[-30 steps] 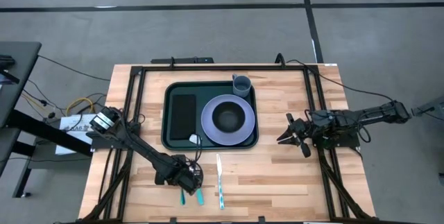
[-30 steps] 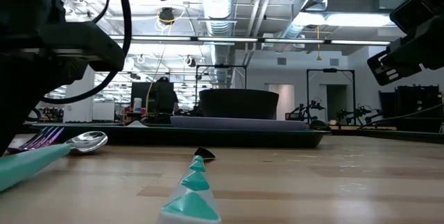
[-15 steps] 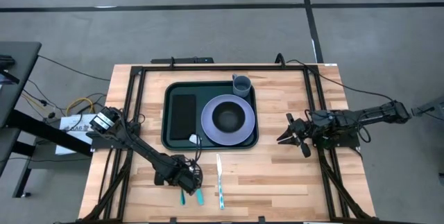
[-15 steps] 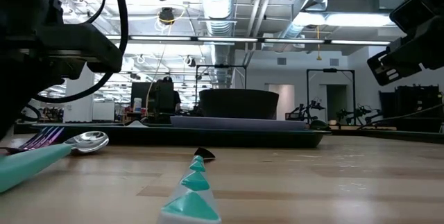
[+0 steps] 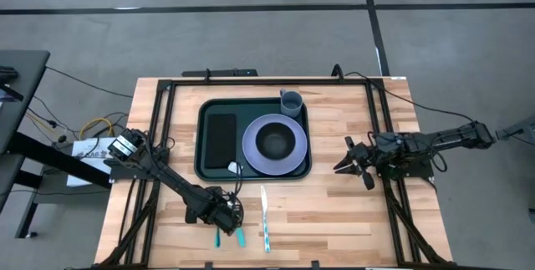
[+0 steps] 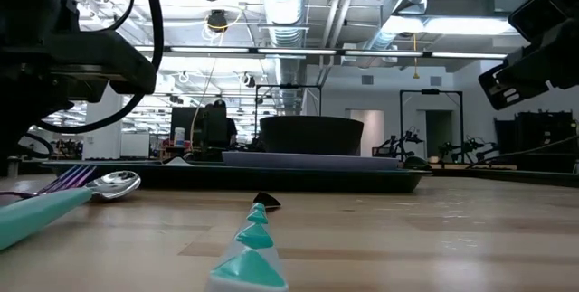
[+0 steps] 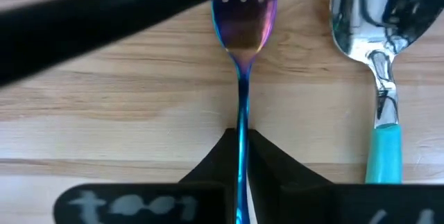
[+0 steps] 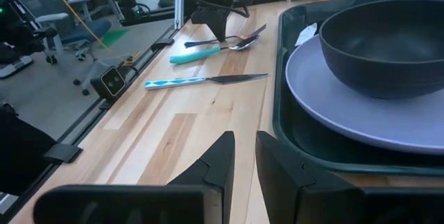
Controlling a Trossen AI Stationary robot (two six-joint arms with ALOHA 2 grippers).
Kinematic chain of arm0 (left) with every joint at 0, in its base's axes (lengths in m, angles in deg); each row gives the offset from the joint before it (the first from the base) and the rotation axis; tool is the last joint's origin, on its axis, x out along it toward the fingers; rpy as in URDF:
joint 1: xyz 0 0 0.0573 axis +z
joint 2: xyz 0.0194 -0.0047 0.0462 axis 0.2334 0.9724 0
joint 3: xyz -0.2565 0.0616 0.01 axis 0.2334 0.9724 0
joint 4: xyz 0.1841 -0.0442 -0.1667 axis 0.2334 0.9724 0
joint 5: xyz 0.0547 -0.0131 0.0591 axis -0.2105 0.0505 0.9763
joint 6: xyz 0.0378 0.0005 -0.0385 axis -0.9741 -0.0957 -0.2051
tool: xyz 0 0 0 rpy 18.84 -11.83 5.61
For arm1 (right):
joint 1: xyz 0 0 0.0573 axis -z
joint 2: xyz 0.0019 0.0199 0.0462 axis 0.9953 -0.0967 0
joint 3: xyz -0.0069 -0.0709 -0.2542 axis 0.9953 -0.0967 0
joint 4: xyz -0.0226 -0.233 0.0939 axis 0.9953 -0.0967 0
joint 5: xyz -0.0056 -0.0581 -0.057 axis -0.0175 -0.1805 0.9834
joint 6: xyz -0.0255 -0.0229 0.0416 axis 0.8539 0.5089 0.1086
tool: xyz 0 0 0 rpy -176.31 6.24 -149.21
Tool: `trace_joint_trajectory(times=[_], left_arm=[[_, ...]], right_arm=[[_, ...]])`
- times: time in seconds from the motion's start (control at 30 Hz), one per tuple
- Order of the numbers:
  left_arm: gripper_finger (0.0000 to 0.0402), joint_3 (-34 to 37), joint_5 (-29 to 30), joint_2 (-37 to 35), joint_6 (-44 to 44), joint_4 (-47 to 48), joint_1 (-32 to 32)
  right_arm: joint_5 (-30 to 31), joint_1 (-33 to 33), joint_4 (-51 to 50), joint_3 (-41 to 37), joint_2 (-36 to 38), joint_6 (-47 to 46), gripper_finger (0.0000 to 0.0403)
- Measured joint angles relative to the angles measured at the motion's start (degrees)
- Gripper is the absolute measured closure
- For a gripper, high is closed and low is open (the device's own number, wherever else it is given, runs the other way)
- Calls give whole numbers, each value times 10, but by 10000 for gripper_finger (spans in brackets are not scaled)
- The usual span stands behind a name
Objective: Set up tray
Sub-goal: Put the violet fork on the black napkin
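Observation:
The dark green tray [image 5: 201, 160] sits mid-table and carries a black napkin [image 5: 221, 140], a lavender plate [image 5: 294, 157] with a dark bowl [image 5: 273, 140], and a grey cup [image 5: 291, 101]. Near the front edge, a fork [image 7: 244, 23], a teal-handled spoon [image 7: 368, 30] and a knife [image 5: 264, 218] lie flat on the wood. My left gripper [image 5: 226, 216] is shut on the fork. My right gripper [image 5: 349, 168] hovers right of the tray, its fingers a narrow gap apart with nothing between them. My left gripper pinches the fork's thin neck [image 7: 242, 116] between its two fingers, just behind the iridescent head. The fingers point down from above, one on each side of the neck. The fork lies flat on the table, its head [image 6: 56, 180] beside the spoon's bowl [image 6: 116, 183].
A black metal frame [image 5: 159, 136] runs along the table's left, right and far sides. Bare wood lies between the tray's near rim and the cutlery, and between the tray and my right gripper.
My left gripper has drawn its fingers together onto the fork's neck and stayed in place. The fork has shifted slightly; the spoon and knife lie where they were.

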Motion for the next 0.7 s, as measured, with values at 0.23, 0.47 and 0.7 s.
trace_joint_trajectory(times=[0.23,0.47,0.7], left_arm=[[400,0,5,0,0,0,0],[401,-31,17,4,-12,39,-1],[401,-77,61,4,-17,84,-3]], right_arm=[[0,0,1,0,0,14,349],[0,0,1,0,0,14,349],[0,0,1,0,0,14,349]])
